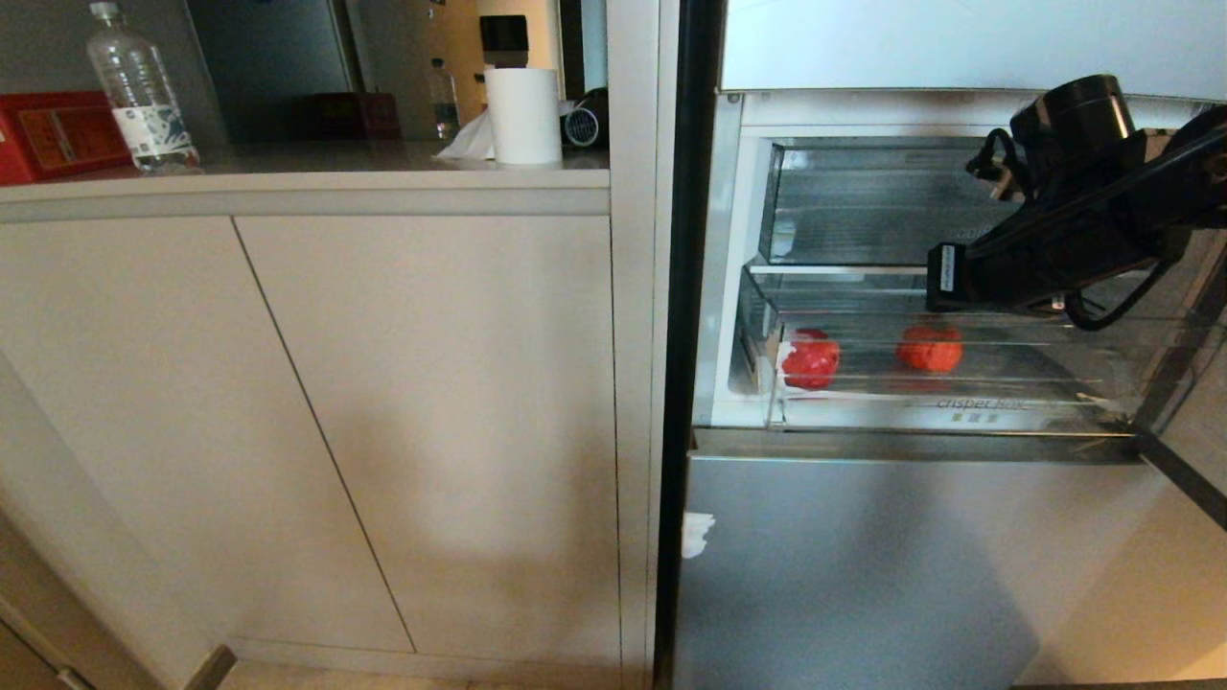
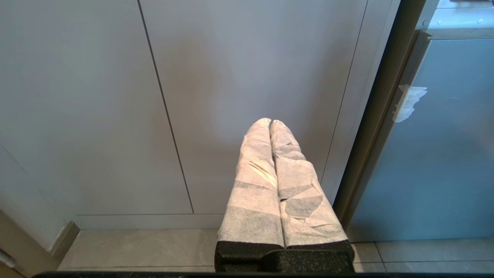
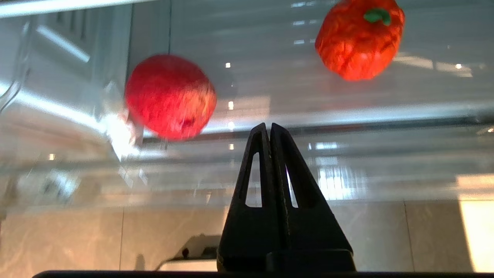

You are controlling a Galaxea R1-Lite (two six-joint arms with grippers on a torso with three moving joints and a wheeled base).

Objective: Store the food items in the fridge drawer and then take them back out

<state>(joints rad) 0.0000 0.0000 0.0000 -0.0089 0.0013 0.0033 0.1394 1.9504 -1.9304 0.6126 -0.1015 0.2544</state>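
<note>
Two red food items are seen inside the fridge drawer (image 1: 959, 407), well apart on its ribbed floor: a round red ball (image 1: 811, 360) at its left end and a crinkled red piece with a green stem (image 1: 930, 348) nearer the middle. The right gripper (image 3: 269, 127) is held before the drawer's clear front, fingers pressed together, nothing gripped. The left gripper (image 2: 269, 122) is parked low before the cabinet doors (image 2: 115, 96), its wrapped fingers closed and empty.
</note>
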